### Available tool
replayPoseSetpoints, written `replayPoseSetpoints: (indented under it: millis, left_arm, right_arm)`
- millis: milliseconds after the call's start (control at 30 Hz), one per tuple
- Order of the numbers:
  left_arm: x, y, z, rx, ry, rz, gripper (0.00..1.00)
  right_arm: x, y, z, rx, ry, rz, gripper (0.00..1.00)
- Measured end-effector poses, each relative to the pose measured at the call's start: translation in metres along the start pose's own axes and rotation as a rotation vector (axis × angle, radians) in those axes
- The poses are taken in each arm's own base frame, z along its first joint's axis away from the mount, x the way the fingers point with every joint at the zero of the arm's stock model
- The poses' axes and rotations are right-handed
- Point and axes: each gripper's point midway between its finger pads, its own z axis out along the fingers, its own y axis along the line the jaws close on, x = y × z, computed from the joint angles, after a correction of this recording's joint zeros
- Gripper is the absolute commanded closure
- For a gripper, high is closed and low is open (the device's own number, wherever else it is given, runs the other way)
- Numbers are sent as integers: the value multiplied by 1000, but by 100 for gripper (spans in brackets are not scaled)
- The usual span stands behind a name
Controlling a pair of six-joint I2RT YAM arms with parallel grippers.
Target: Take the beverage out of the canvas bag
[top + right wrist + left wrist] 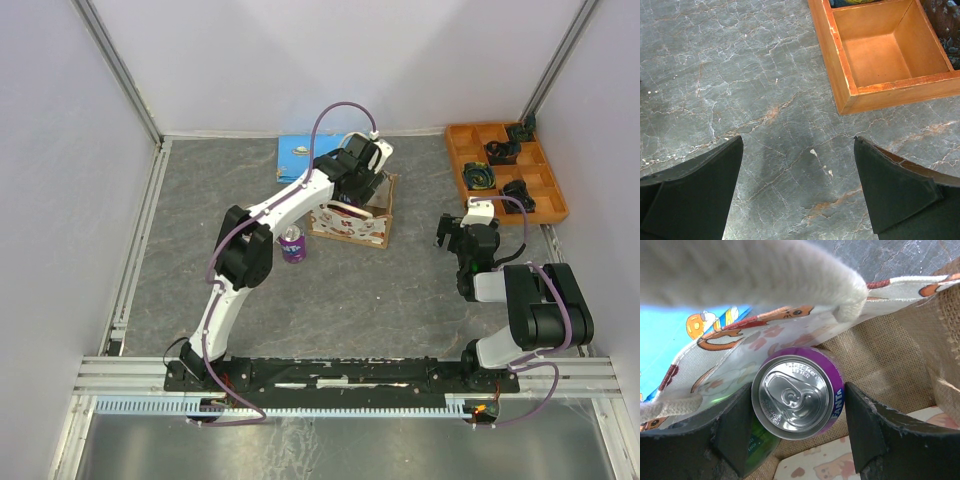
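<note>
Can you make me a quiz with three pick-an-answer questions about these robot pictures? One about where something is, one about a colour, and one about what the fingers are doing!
1. Where is the Fanta can in the left wrist view?
A. In a wooden tray
B. On a blue mat
C. Inside the canvas bag, between the left fingers

2. What colour is the other can, standing on the table beside the bag?
A. Purple
B. Yellow
C. Red

3. What are the right fingers doing?
A. Squeezing a can
B. Spread apart with nothing between them
C. Pulling a bag handle

Answers:
1 C: its silver top sits against the bag's lining, with a dark finger on each side.
2 A: its side is purple in the top view.
3 B: only bare table shows between them.
</note>
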Motion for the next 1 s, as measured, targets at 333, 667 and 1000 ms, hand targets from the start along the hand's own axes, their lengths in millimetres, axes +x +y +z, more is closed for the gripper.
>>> replayPoseSetpoints:
  millis: [333,667,1000]
  left_arm:
    - [-4,-2,-2,62,-14,-14,97]
    - [-23,5,-24,64,-66,-23,97]
    - [-49,17,-61,61,-147,-37,97]
  right_arm:
    - [0,0,0,0,0,0,1]
    - [0,0,0,0,0,0,1]
    - [0,0,0,0,0,0,1]
